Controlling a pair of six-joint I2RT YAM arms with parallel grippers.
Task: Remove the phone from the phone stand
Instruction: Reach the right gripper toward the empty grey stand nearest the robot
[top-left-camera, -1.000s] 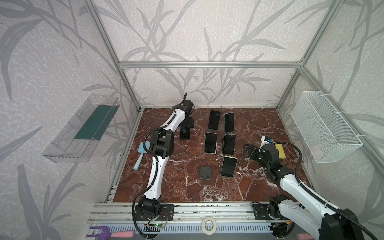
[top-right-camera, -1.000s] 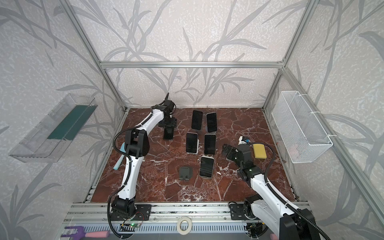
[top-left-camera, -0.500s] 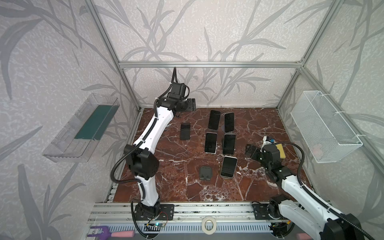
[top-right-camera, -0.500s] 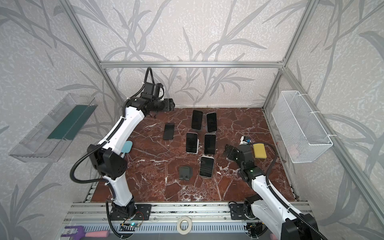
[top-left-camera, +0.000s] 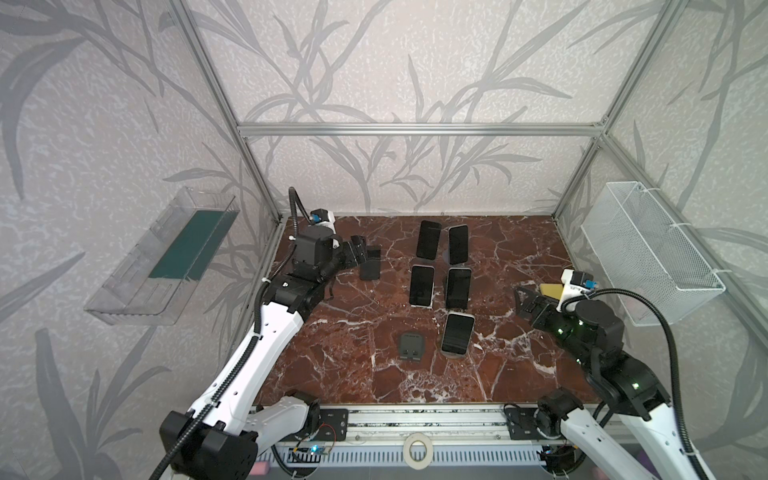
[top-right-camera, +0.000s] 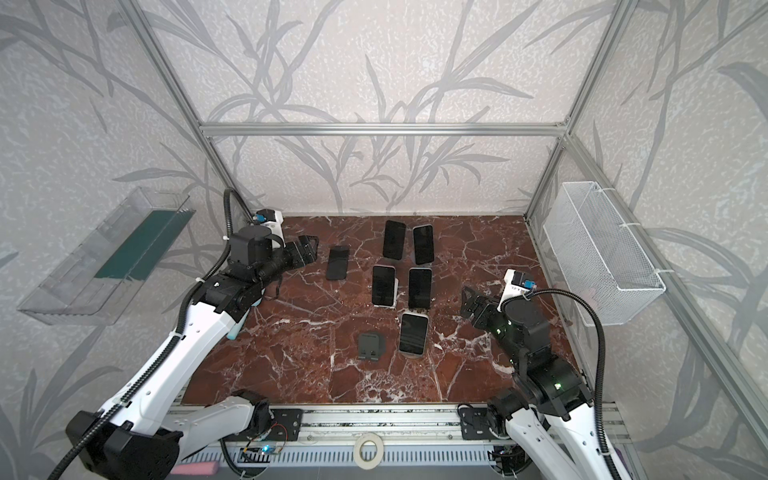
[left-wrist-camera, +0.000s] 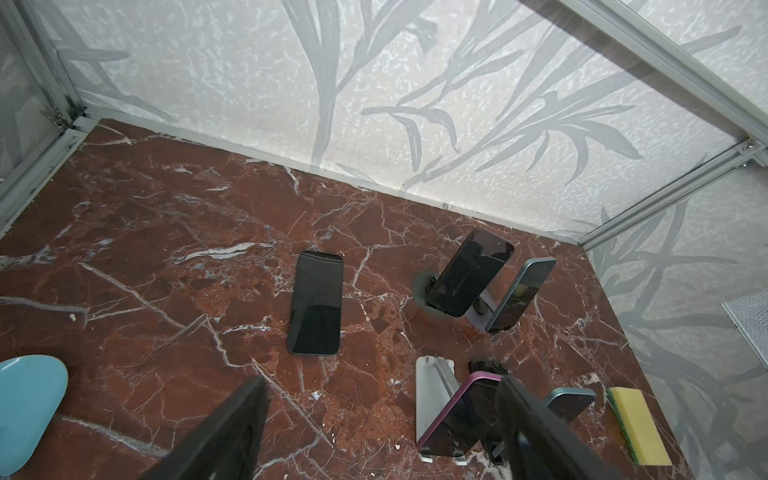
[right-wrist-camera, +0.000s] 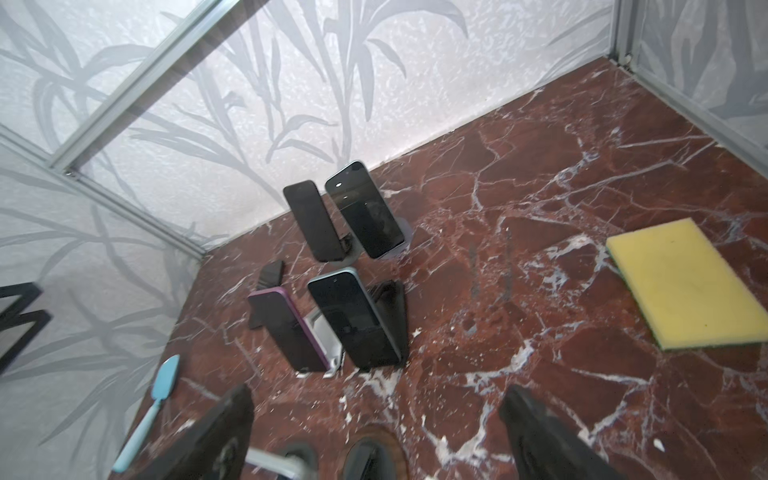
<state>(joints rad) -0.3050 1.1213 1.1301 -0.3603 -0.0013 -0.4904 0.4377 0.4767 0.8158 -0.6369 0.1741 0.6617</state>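
A dark phone lies flat on the marble table, off any stand. High over the table my left gripper hovers open and empty. An empty black phone stand sits at the front middle. Several other phones lean on stands in the middle of the table. My right gripper is open and empty at the right, facing those phones.
A yellow sponge lies at the table's right edge. A light blue spatula lies by the left edge. A wire basket hangs on the right wall, a clear shelf on the left wall.
My left gripper was down at the flat phone, rose high over the back left corner, then drew back, still high over the table. The phone stayed flat. The right arm rose too.
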